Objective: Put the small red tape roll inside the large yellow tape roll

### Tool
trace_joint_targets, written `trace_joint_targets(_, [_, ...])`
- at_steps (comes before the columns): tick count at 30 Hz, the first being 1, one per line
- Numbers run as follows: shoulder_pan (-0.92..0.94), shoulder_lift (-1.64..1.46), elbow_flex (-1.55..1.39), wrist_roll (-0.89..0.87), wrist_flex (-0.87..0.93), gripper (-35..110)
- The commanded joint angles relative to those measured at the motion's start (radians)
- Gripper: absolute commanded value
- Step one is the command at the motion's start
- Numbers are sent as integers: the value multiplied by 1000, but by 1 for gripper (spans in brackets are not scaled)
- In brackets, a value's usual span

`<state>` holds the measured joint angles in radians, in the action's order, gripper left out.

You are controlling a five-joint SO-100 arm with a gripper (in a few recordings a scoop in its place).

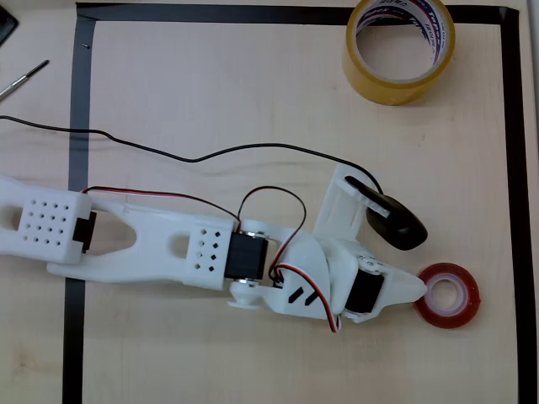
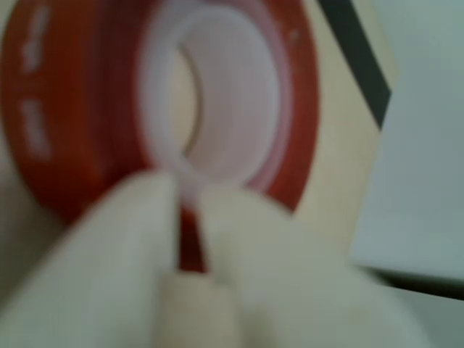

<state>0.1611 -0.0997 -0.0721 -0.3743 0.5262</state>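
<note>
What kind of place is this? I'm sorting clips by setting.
Probably a hobby or lab robotics bench: a pale wood tabletop with a work area marked off in black tape, a white 3D-printed arm with exposed servo wires, and loose tools at the edge.

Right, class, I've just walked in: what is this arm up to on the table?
A white robot arm reaches across the table to the small red tape roll, which lies flat near the right edge in the overhead view. In the wrist view its tool is shut on nothing, the closed fingers just in front of the roll. The large yellow tape roll sits apart at the top, on the black tape border. The red roll is not yet inside it.
</note>
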Motion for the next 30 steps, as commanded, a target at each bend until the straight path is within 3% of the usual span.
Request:
trace_joint_targets(1, [5,-109,17,11,110,0])
trace_joint_targets(30, [-18,-101,313,18,936,0])
